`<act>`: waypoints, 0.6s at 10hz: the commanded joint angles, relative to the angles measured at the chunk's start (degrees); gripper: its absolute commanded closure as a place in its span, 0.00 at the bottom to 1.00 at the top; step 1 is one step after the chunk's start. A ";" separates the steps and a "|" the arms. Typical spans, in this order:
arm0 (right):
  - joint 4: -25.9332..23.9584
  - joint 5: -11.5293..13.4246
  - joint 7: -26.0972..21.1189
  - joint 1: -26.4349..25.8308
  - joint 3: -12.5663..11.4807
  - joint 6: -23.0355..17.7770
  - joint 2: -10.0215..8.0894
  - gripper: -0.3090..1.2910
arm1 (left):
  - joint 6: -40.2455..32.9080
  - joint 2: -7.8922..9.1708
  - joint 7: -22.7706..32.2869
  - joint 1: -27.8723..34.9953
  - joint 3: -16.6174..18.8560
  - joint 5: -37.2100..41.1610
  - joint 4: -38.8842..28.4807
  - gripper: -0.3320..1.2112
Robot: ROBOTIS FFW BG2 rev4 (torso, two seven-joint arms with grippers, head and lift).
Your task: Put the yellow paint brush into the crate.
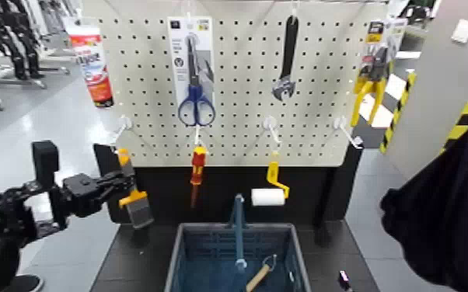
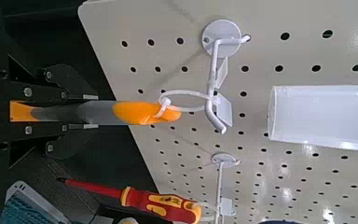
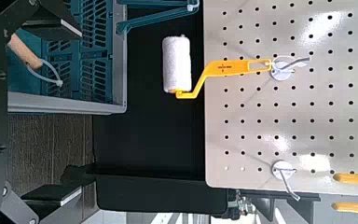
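1. The head view is looking forward and down from above, facing the pegboard (image 1: 237, 78) and crate (image 1: 238, 252).
2. The left wrist view is facing the board's hooks up close, sharing the screwdriver (image 2: 160, 203) with the head view.
3. The right wrist view is looking sideways-on, sharing roller and crate.

Pegboard (image 1: 237, 85): off-white, dark hole grid. Relative to it: paint brush (image 1: 137, 203) below its left side, grey handle, orange-yellow tip and ferrule band, grey bristles. Screwdriver (image 1: 198, 167) at its lower edge, red/yellow. Mini roller (image 1: 272, 194), yellow handle, white sleeve, lower edge too. Crate (image 1: 237, 256) below, blue-grey. Scissors (image 1: 196, 105) on it, blue handles. Striped post (image 1: 396, 109) right of it, yellow/black.
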 commanded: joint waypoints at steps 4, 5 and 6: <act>-0.09 0.00 0.36 -0.09 0.09 0.89 0.00 0.28 | 0.70 -2.72 0.81 5.68 4.53 -0.82 -7.84 0.99; -0.09 0.00 0.36 -0.09 0.09 0.89 0.00 0.28 | 1.05 -3.24 1.16 6.73 5.85 -1.09 -10.04 0.99; -0.09 0.00 0.36 -0.09 0.09 0.98 0.00 0.28 | 1.49 -3.68 1.51 7.61 7.17 -1.09 -12.06 0.99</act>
